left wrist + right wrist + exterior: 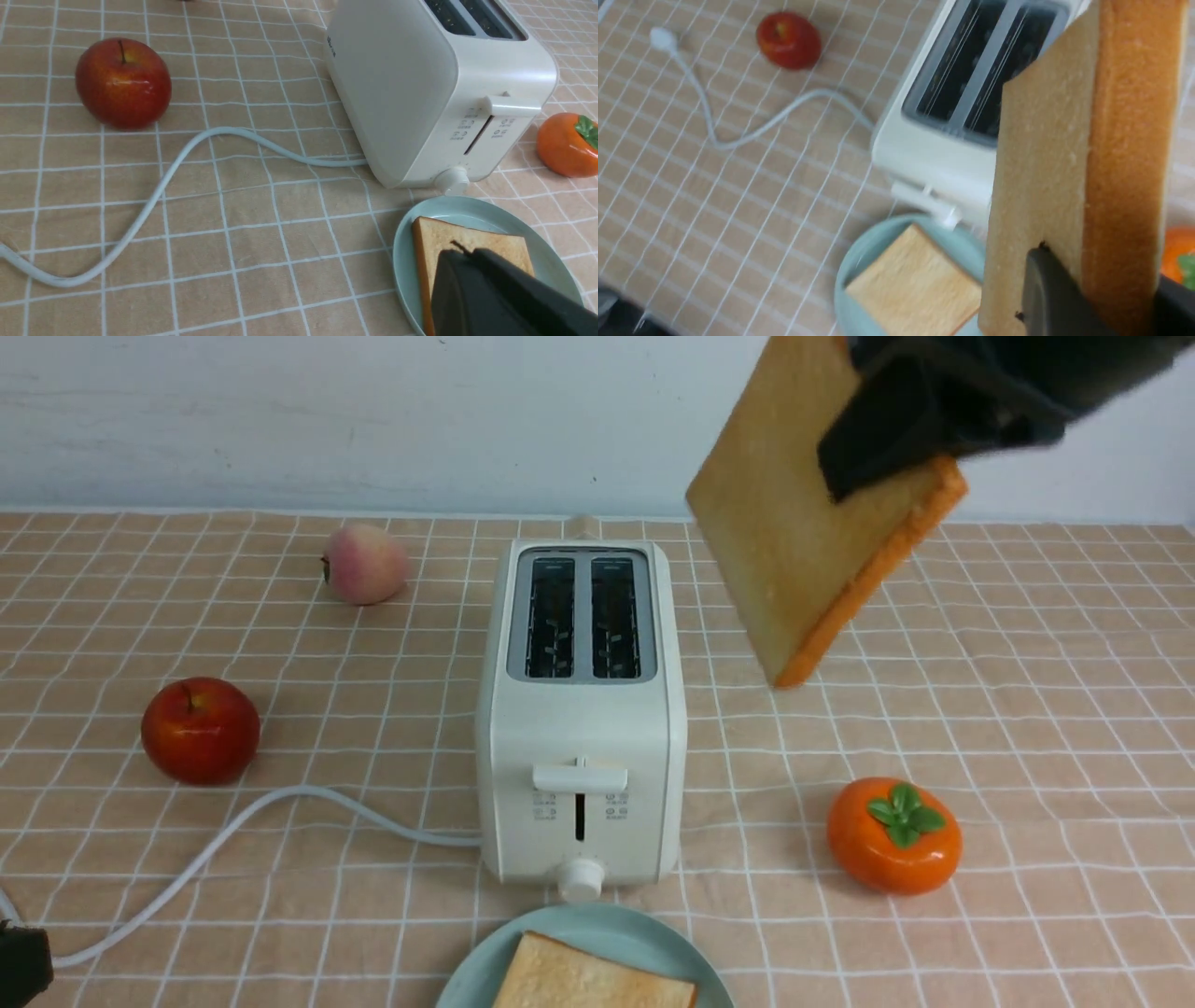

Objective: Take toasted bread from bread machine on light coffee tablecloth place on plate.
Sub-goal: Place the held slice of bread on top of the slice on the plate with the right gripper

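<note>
Golden-tan square toast slice (784, 569) hangs pinched across its faces in your right jaws; it looks light, stiff and crumbly, so squeeze gently. Your left jaws are shut.

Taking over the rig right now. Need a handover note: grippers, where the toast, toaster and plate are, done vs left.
Right gripper: shut on one toast slice, held tilted in the air, above and to the right of the toaster.
Left gripper: low on the robot's left, nothing seen in it; it is shut.
The toaster stands on the tablecloth, both slots empty.
Done: the other slice lies flat on the plate, just in front of the toaster.
Left: bring the held slice to the plate, set it down, release.
</note>
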`<action>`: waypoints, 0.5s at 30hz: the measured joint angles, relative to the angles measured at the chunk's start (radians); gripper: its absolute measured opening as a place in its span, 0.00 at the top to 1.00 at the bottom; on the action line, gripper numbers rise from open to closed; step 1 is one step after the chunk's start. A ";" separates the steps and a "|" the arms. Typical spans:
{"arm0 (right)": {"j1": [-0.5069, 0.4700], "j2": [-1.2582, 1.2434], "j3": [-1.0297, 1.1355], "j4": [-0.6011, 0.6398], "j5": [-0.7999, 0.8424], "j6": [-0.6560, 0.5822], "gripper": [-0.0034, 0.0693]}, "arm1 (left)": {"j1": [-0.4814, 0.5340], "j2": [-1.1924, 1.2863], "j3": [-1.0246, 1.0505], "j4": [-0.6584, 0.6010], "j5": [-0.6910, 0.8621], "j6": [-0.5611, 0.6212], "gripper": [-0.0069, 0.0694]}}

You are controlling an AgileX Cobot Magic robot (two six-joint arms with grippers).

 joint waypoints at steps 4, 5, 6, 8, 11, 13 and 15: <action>0.000 -0.025 0.290 0.203 -0.004 -0.131 0.81 | 0.000 0.000 0.000 0.009 -0.017 -0.001 0.93; 0.000 -0.016 0.363 0.261 -0.012 -0.174 0.81 | 0.000 0.000 0.000 0.012 -0.025 -0.002 0.93; 0.000 -0.014 0.377 0.273 -0.014 -0.183 0.81 | 0.000 0.000 0.000 0.011 -0.026 -0.002 0.93; 0.000 0.012 0.502 0.402 -0.070 -0.271 0.81 | 0.000 0.000 0.000 0.030 -0.032 -0.002 0.93; 0.000 0.075 0.641 0.602 -0.185 -0.438 0.81 | 0.000 0.000 0.000 0.069 -0.037 -0.002 0.93; 0.000 0.112 0.680 0.680 -0.220 -0.505 0.81 | 0.000 0.000 0.000 0.076 -0.038 -0.002 0.93; 0.000 0.151 0.693 0.745 -0.240 -0.566 0.81 | 0.000 0.000 0.000 0.079 -0.038 -0.002 0.93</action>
